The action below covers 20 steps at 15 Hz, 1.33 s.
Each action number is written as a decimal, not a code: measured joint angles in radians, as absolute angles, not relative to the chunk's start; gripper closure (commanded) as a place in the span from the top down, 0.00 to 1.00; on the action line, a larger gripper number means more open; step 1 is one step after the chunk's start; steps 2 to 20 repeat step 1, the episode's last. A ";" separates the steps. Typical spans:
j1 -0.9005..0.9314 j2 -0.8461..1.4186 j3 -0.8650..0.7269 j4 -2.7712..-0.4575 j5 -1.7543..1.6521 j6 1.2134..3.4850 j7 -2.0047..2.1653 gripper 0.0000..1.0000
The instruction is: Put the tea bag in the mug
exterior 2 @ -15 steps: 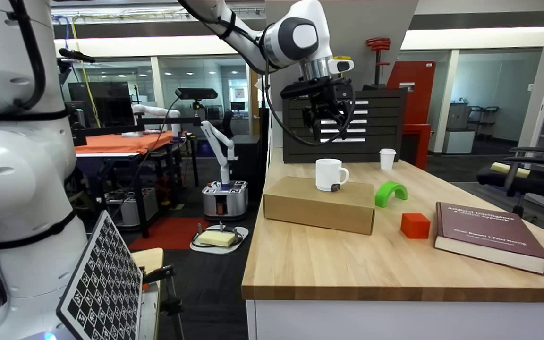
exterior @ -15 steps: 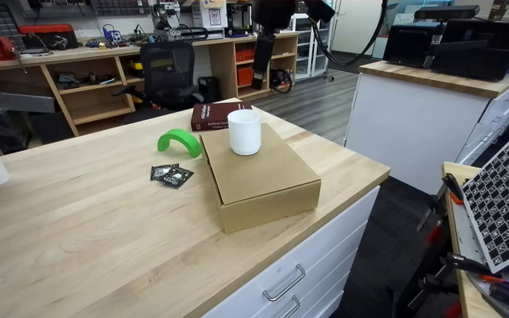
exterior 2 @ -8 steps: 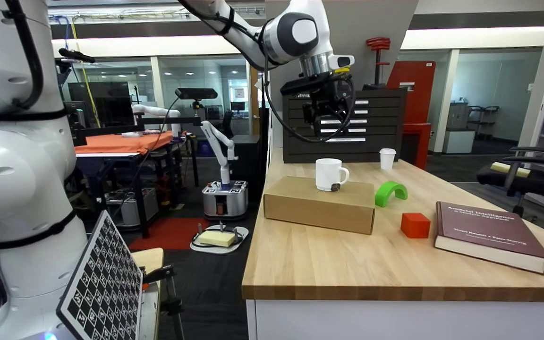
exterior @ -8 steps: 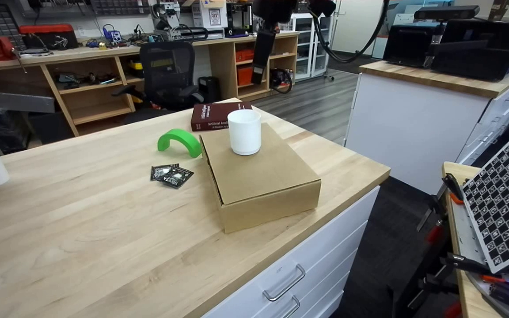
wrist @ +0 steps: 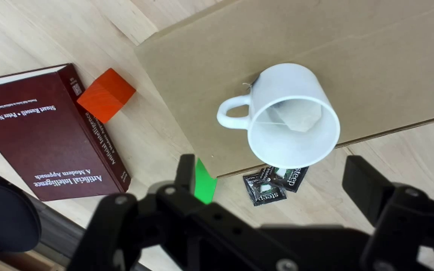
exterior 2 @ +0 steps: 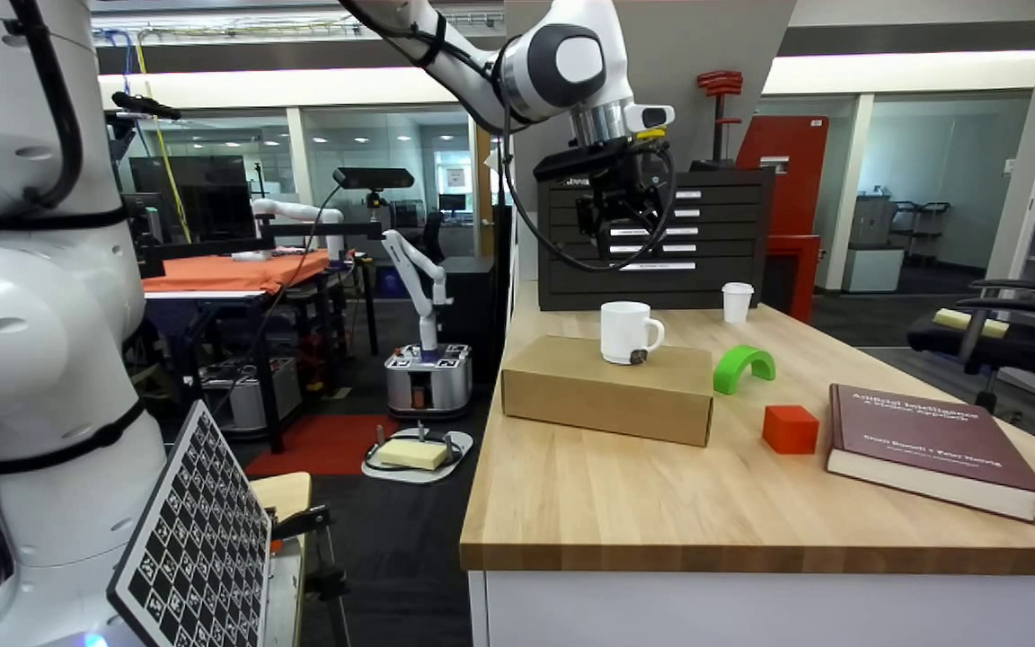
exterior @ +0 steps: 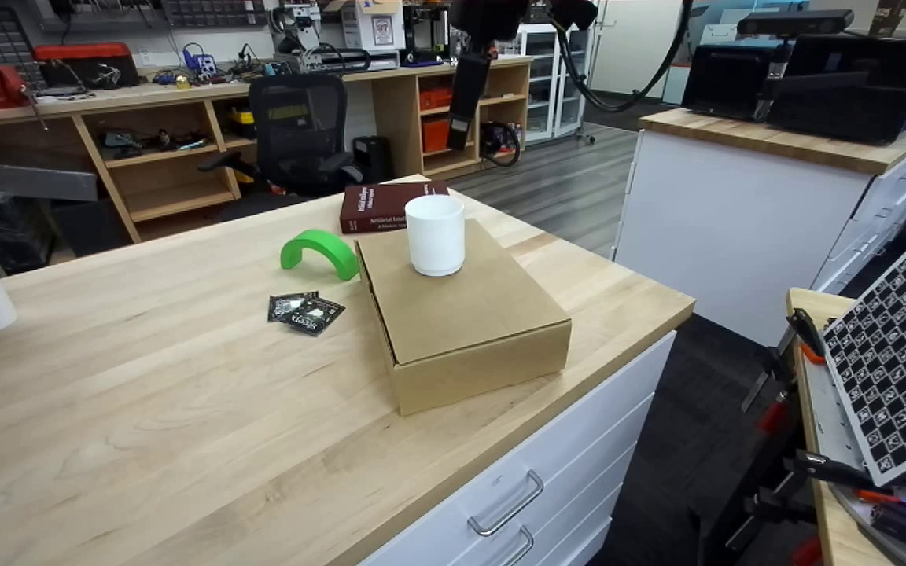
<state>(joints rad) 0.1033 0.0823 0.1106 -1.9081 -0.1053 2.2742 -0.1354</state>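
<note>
Spread wide and holding nothing, the gripper [wrist: 275,180] hung above the mug [exterior 2: 623,332], clear of it. Seen from the wrist, the pale tea bag [wrist: 303,115] lay inside the mug, and its string [wrist: 269,123] ran across toward the handle [exterior 2: 660,333] side; outside, what looked like the tag [exterior 2: 638,357] showed at the foot of the mug, below the handle. By all appearances the job was done and the arm [exterior 2: 564,72] needed only to leave, so trouble would most likely come from moving carelessly. If the gripper dipped, it might hook the string and drag the tea bag out, or bump the mug, which stood toward one end of a cardboard box [exterior 2: 607,404] and could topple off it. The black cable [exterior: 683,20] looped near the gripper could also catch the mug on a low swing. Lastly, anyone misreading the dark packets [wrist: 268,190] beside the box as the target would send the arm after work that seemed unneeded
</note>
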 measured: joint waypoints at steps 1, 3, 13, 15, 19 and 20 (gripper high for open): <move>0.103 0.082 0.111 -1.908 -0.105 2.274 -0.135 1.00; 0.103 0.082 0.111 -1.908 -0.105 2.274 -0.135 1.00; 0.103 0.082 0.111 -1.908 -0.105 2.274 -0.135 1.00; 0.103 0.082 0.111 -1.908 -0.105 2.274 -0.135 1.00; 0.103 0.082 0.111 -1.908 -0.105 2.274 -0.135 1.00; 0.103 0.082 0.111 -1.908 -0.105 2.274 -0.135 1.00</move>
